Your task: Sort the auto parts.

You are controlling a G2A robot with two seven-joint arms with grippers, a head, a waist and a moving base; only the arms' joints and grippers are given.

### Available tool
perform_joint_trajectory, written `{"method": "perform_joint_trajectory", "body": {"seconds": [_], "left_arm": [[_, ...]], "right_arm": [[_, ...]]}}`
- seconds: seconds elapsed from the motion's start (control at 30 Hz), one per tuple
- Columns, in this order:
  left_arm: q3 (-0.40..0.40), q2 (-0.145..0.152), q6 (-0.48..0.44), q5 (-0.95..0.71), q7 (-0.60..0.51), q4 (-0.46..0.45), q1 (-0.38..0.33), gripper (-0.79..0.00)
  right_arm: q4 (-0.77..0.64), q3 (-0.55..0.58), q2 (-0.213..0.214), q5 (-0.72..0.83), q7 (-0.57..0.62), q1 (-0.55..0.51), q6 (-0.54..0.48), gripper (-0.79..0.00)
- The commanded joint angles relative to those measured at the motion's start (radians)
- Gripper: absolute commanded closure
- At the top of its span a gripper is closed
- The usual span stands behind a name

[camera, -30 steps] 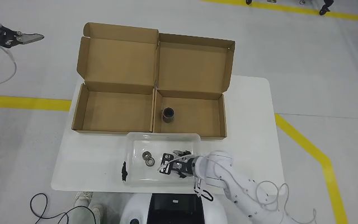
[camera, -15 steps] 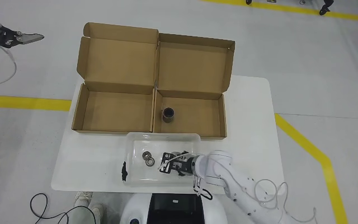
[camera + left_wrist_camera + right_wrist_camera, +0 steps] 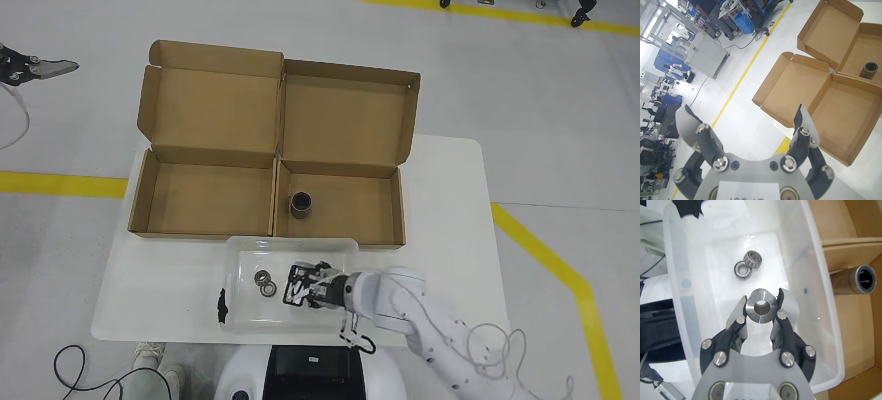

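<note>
We work at a white table in the middle of the top view. Two open cardboard boxes sit side by side across its upper half. The right box holds a dark tube near its left wall, and the left box is beside it. At lower centre lies a clear bin.

Our right gripper is down inside the bin, its jaws closed partway on a thick metal ring, one pad on each side. Our left gripper is spread wide with nothing in it, looking across the floor at the boxes. Two small bearings lie touching each other in the bin's left part.

We judge the lift should go straight up until the ring clears the bin's rim. The smooth steel may slip, so we squeeze firmly, and only then carry it toward a box.
</note>
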Motion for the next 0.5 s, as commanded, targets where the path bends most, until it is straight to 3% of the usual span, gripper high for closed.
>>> {"method": "perform_joint_trajectory", "body": {"seconds": [0.0, 0.33, 0.47], "left_arm": [[0.0, 0.0, 0.0, 0.0, 0.0, 0.0, 0.0, -0.785], [0.0, 0.0, 0.0, 0.0, 0.0, 0.0, 0.0, -0.785], [0.0, 0.0, 0.0, 0.0, 0.0, 0.0, 0.0, -0.785]], "right_arm": [[-0.009, 0.012, 0.001, 0.012, -0.057, 0.001, -0.006, 0.0], [0.038, 0.044, -0.009, 0.114, -0.38, 0.066, -0.048, 0.0], [0.047, 0.028, -0.018, 0.103, -0.395, 0.117, -0.05, 0.0]]}}
